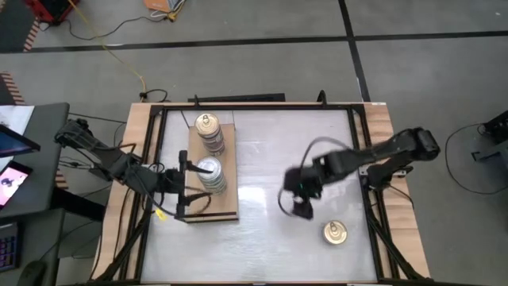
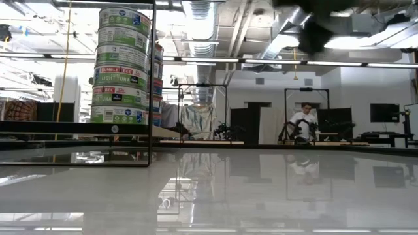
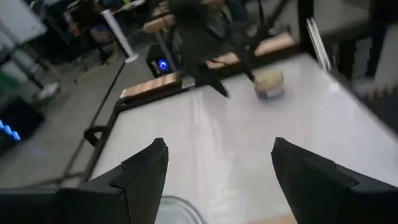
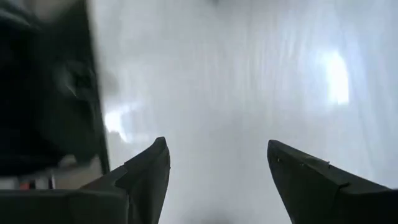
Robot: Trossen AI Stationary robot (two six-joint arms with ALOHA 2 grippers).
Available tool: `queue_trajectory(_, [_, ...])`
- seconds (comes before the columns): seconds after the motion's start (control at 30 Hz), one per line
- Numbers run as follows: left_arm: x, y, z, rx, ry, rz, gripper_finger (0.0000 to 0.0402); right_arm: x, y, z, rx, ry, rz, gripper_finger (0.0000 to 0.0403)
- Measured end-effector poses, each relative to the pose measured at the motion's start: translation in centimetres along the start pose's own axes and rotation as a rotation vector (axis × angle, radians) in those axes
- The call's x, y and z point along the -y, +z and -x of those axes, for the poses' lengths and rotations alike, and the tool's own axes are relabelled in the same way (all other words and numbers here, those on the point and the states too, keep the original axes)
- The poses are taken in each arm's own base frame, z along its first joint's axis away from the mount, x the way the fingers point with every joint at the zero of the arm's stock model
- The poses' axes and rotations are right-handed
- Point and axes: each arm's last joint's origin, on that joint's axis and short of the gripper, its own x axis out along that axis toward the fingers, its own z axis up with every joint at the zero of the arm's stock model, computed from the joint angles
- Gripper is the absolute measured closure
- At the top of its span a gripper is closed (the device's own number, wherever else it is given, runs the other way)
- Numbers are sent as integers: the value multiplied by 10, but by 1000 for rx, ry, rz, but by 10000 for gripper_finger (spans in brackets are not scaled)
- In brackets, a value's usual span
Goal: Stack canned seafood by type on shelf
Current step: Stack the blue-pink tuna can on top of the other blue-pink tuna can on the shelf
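The right gripper (image 1: 300, 208), jaws apart and empty, hangs mid-table just left of the last loose gold-topped tin (image 1: 335, 233), so it should probably drop squarely over it before closing, while the left gripper (image 1: 186, 184), also apart, waits at the shelf (image 1: 226, 213) by the silver-topped stack (image 1: 211, 176).

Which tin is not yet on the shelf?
The gold-topped tin lying alone on the white tabletop, near the right gripper. All the others stand in two stacks on the wooden shelf.
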Motion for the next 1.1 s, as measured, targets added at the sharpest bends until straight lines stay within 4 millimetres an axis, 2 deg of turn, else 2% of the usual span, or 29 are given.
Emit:
queue_trajectory(0.1, [1, 4, -3, 46, 20, 118, 125, -4, -37, -24, -168, -65, -132, 112])
queue_trajectory(0.27, [9, 11, -12, 110, -3, 125, 125, -16, -94, -47, -369, -204, -323, 112])
queue_trajectory(0.43, [18, 12, -24, 125, -10, 98, 125, -33, -127, -54, -440, -243, -379, 113])
queue_trajectory(0.6, [23, 11, -28, 113, -28, 132, 125, -45, -141, -54, -410, -288, -335, 113])
queue_trajectory(0.77, [24, 11, -28, 112, -30, 135, 125, -41, -148, -58, -424, -398, -271, 113])
queue_trajectory(0.93, [24, 11, -27, 113, -26, 134, 125, -30, -144, -76, -490, -473, -224, 113])
queue_trajectory(1.1, [24, 11, -27, 112, -24, 127, 125, -10, -129, -81, -500, -529, -208, 113])
